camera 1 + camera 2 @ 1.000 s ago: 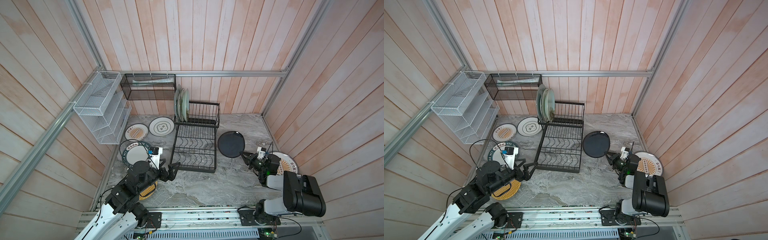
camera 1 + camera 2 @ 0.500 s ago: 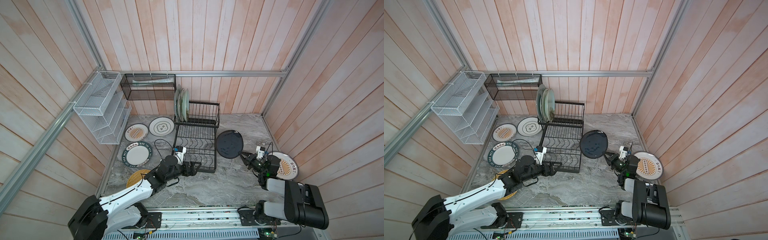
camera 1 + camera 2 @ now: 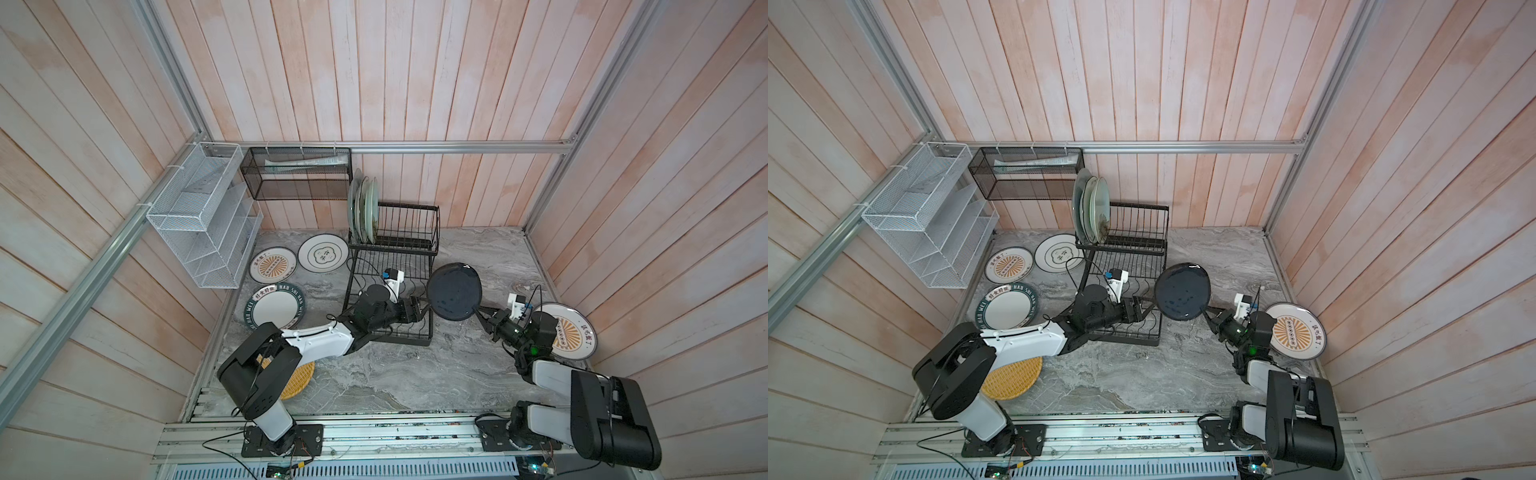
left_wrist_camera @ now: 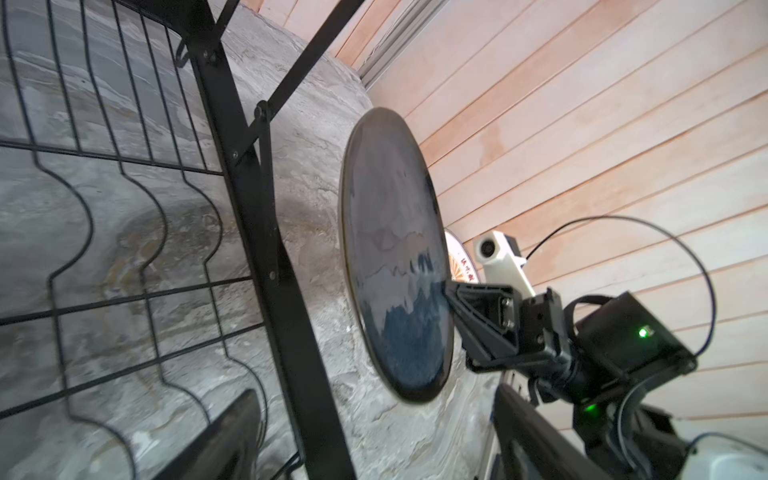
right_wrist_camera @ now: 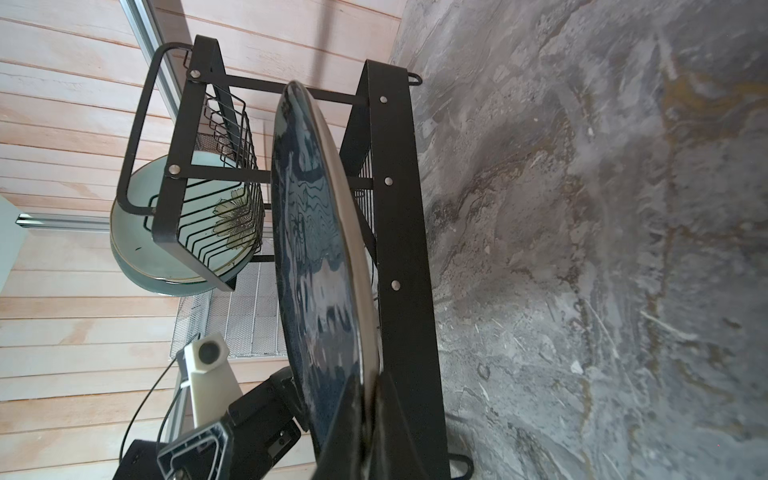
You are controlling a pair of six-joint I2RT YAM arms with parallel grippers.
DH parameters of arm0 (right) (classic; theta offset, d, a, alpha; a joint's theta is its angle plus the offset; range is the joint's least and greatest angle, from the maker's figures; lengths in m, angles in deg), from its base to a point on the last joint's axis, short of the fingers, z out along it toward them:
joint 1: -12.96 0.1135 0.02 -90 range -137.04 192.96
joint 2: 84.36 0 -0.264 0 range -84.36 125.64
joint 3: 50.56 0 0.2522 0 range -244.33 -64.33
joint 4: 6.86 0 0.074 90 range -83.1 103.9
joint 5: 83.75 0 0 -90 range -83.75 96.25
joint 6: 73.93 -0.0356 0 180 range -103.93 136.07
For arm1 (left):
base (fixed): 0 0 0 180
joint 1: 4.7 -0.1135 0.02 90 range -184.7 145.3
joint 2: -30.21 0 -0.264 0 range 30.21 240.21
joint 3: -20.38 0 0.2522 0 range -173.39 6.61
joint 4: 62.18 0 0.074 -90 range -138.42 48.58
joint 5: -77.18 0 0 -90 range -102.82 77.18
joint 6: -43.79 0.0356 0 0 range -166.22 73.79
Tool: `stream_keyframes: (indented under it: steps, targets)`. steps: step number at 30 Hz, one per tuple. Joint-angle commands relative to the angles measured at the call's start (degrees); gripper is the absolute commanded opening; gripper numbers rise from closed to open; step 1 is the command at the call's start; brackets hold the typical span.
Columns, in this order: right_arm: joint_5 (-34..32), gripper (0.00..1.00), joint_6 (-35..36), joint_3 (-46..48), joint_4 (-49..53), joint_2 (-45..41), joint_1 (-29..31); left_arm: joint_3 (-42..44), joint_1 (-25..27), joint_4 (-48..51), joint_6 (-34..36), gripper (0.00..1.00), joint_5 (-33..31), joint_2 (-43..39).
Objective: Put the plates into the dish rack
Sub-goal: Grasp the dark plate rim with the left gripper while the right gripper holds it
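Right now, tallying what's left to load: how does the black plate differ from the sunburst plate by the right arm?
The black plate is plain and glossy; the sunburst plate is white with an orange sunburst. The black plate is held up tilted by the right hand; the sunburst plate lies flat on the table. Both are round.

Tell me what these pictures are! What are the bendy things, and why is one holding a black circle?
Those are two robot arms, each ending in an end effector, a pincher. Two pictures look down from above; two come from cameras on the wrists. The right end effector is shut on the black plate, holding it on edge beside the rack. The left end effector is open and empty nearby. A few plates stand in the rack; four more lie flat on the table.
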Motion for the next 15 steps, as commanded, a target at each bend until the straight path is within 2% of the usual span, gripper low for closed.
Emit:
stream_keyframes:
  steps: [1,5,8,13,15]
  targets:
    - [1.7,0.0,-0.8,-0.3,-4.2,-2.7,0.7,-4.6,0.0,-3.8,-0.9,0.79,3.3,4.3]
    - [1.7,0.0,-0.5,-0.1,-2.5,-4.1,0.9,-8.8,-0.2,-2.8,-2.5,0.71,3.1,8.5]
    - [1.8,0.0,0.0,0.0,-1.6,-4.9,0.9,-11.0,-0.4,-3.0,-3.4,0.6,4.2,10.9]
    - [2.3,0.0,0.0,0.4,-1.4,-5.5,1.0,-11.7,-1.0,-5.2,-6.2,0.29,6.4,12.6]
    - [2.6,0.0,-0.2,0.6,-1.3,-5.7,1.1,-11.5,-1.4,-5.7,-7.5,0.11,7.1,12.6]
